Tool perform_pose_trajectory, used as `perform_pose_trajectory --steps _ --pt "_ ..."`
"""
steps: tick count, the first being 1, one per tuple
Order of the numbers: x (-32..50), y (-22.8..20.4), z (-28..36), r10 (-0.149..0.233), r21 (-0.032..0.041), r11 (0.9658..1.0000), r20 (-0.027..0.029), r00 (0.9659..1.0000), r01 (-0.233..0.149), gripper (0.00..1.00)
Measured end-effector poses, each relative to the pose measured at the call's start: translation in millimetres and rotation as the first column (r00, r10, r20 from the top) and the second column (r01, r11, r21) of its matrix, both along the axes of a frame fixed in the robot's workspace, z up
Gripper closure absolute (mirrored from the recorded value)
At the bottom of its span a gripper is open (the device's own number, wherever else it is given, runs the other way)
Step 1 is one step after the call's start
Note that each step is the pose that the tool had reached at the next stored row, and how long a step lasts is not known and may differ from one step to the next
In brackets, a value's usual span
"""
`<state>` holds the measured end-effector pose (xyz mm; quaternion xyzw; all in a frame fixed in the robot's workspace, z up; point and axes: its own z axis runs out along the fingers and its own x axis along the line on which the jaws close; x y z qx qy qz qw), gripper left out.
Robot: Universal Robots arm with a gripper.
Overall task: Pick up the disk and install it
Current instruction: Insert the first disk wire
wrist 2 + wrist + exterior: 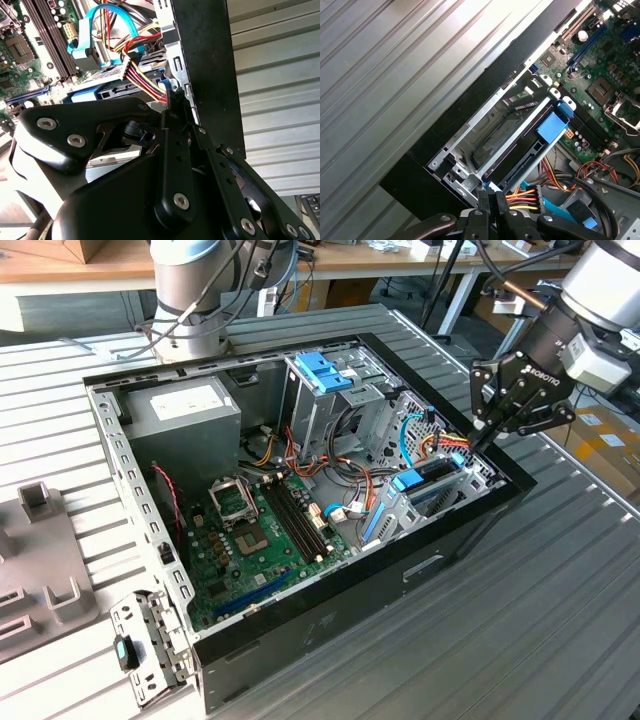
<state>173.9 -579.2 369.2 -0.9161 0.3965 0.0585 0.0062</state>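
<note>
- Exterior view puts our gripper [497, 430] at the computer case's [330, 615] corner on that view's right, fingertips dipping just inside the rim.
- We see the disk [428, 480] already lying in its bay along that same edge of the case, blue rails around it; we are not holding it.
- In the first wrist view our fingers [483, 199] sit closed on the bundle of coloured power wires [522, 197] at the disk's [520, 145] end.
- We judge the task far along: the disk is picked and seated in the bay. Whether it is fully latched or cabled we cannot tell.
- The exterior view alone gives us the whole case, the motherboard [265, 530] and the grey power supply [185, 415] at the far corner.
- The second wrist view adds the blue data cable [82, 42] looping over the wires, close to our fingertip.
</note>
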Motion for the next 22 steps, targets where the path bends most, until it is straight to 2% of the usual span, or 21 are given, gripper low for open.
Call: perform_pose_trajectory --steps 22 --pt "-17.4 0.0 0.0 0.000 -0.0001 1.0000 0.0000 1.0000 0.000 0.83"
